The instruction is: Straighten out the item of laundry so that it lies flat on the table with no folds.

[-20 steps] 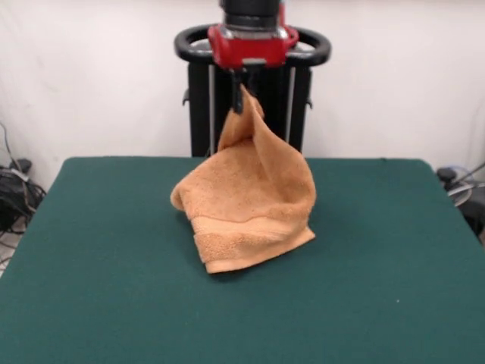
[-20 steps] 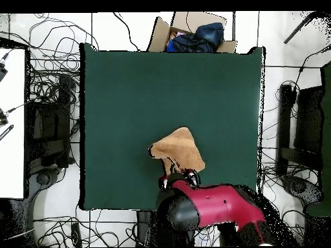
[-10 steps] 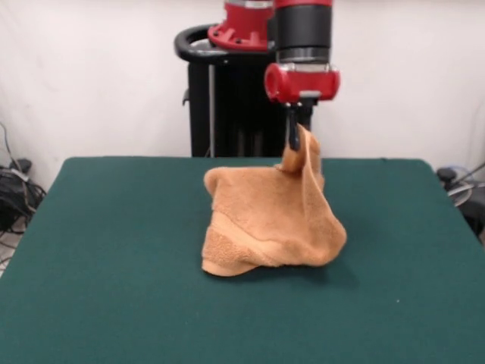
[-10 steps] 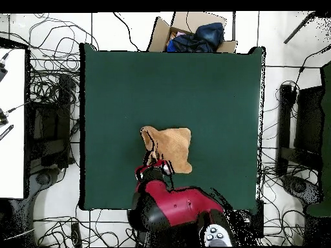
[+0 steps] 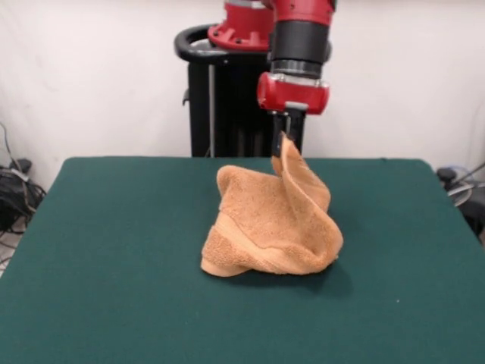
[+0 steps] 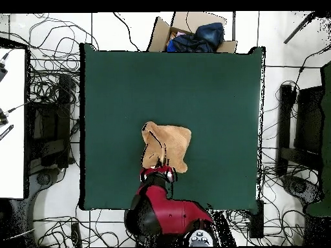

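Note:
The item of laundry (image 5: 269, 224) is an orange-tan terry towel, bunched and folded on the dark green table (image 5: 114, 288). One corner of it is pulled up into a peak. My gripper (image 5: 283, 140) hangs from the red arm above the towel and is shut on that raised corner. The rest of the cloth droops down and rests on the felt. From overhead the towel (image 6: 171, 145) lies near the table's (image 6: 213, 90) middle, with the gripper (image 6: 158, 169) at its lower-left edge, mostly hidden by the arm.
A cardboard box with dark blue cloth (image 6: 194, 35) stands beyond the table's top edge in the overhead view. Cables cover the floor on both sides. A white desk (image 6: 11, 123) is at the left.
The gripper has moved down and shifted right overall in the front view, still holding the corner. The towel's raised peak stands lower and the heap has settled.

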Tool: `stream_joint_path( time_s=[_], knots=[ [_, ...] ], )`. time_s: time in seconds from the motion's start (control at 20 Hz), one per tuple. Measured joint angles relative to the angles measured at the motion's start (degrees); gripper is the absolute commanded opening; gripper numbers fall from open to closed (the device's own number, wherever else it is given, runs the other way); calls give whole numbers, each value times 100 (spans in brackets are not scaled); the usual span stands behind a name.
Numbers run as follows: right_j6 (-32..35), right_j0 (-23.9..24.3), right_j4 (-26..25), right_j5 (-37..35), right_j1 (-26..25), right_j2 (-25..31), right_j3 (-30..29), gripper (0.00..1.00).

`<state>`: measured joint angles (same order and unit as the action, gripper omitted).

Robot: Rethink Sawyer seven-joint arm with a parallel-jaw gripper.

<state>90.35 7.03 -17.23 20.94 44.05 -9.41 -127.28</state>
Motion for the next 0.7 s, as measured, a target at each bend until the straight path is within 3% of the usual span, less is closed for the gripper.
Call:
stream_joint_path(
  time_s=[0.4, 0.7],
  knots=[
    [0, -1072, 973, 2, -124, -1221, -3, 0],
    [0, -1458, 1058, -84, 288, -1852, -5, 0]
  ],
)
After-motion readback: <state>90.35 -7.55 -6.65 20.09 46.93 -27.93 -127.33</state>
